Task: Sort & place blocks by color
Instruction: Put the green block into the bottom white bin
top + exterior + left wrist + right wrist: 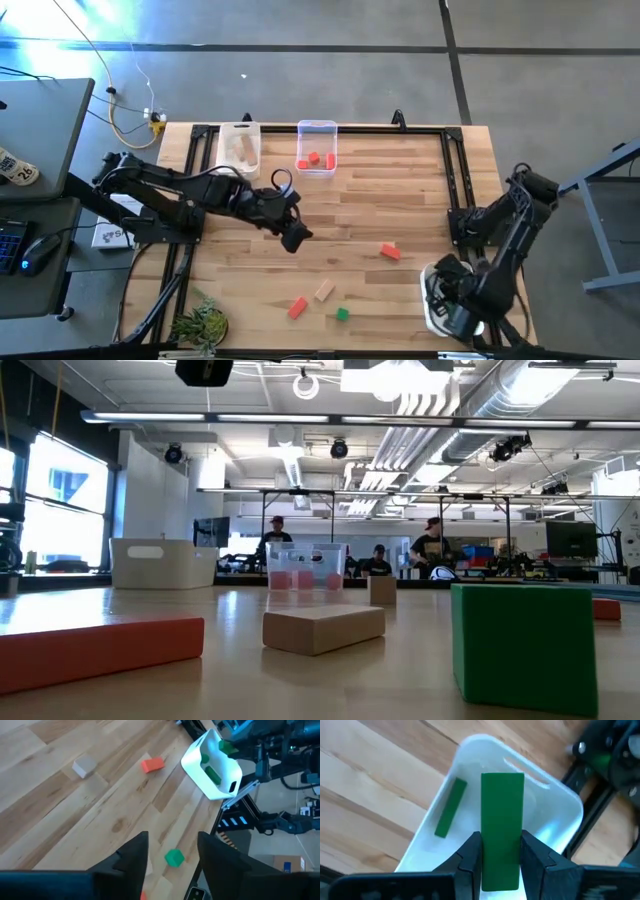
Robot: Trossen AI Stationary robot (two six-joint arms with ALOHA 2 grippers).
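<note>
Nearest my low camera: a red-orange bar (pixel 95 650) lying flat, a light wood bar (pixel 323 628) beside it, and a green cube (pixel 523 645), all loose on the table (pixel 400 200) along its front edge. From above I log the same three close together: red-orange bar (pixel 297 307), wood bar (pixel 324 290), green cube (pixel 342 314).

At the front right corner, the right gripper (pixel 501 851) hangs over a white tub (pixel 560 800), fingers clamped on an upright green bar (pixel 502 830); a second green bar (pixel 451 807) lies inside the tub.

Mid-table, a lone red-orange block (pixel 390 252) sits well apart from the front group. The left gripper (pixel 172 851) hovers over the middle of the table, left of centre, fingers spread and gripping nothing.

Far edge: a clear tub (pixel 317 146) holding three red-orange blocks (pixel 314 159), and just beside it a second white tub (pixel 240 147) containing light wood pieces (pixel 243 150).

Beyond the table I see several people (pixel 276 535) in the room.
</note>
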